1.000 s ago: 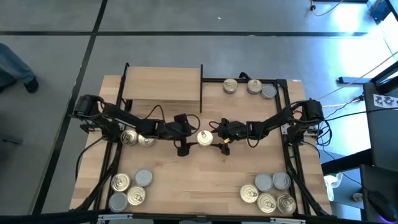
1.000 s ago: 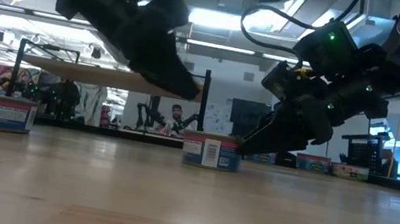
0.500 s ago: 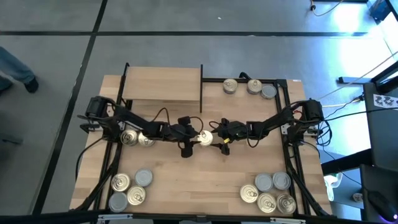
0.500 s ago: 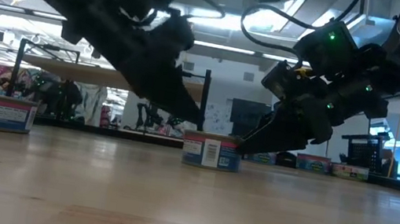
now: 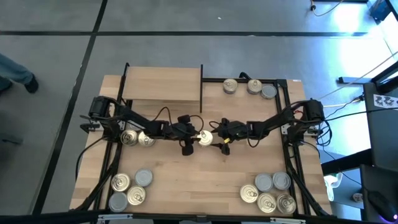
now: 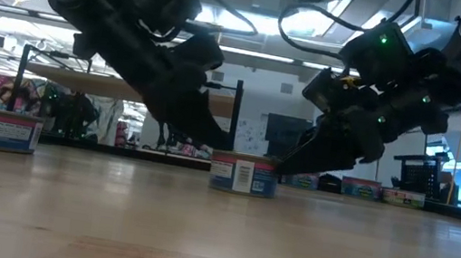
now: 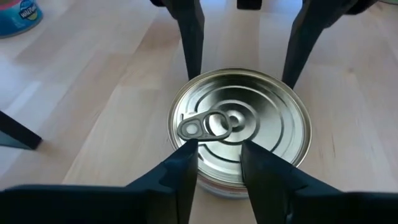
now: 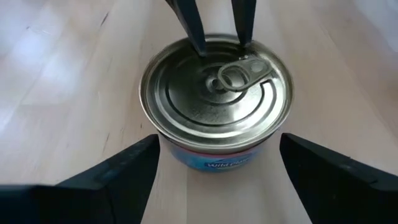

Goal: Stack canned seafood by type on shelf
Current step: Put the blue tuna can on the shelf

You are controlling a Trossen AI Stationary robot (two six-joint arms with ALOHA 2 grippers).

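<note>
One tin of canned seafood [image 5: 204, 138], with a silver pull-tab top and a blue label, stands upright on its base at mid-table. My left gripper [image 7: 217, 149] comes at it from the table's left, slanting down. Its fingers are open by a narrow gap, with the tips over the top's near rim beside the pull tab [image 7: 205, 126]. My right gripper [image 8: 219, 146] comes from the table's right and is open wide, with a finger on either side of the tin's wall. The light wood shelf [image 5: 163, 84] stands at the far left with nothing on it. My left gripper has its fingertips [image 8: 200, 51] at the top rim [image 7: 186, 138] on the tin's left side, slanting down from the table's left; I cannot tell whether they touch it. My right gripper's fingers [image 8: 134, 165] flank the wall's right part, low and slanting down from the table's right; touching or not, I cannot tell. The tin sits on the table.
Other tins lie in groups: three at the far right [image 5: 249, 87], two under my left arm [image 5: 138, 138], several at the near left [image 5: 127, 190] and several at the near right [image 5: 270, 193]. Black frame rails [image 5: 291, 155] run along both table sides.
My left gripper has gone toward the table's right edge and down, up to the tin at mid-table. My right gripper and the tin have kept still.
</note>
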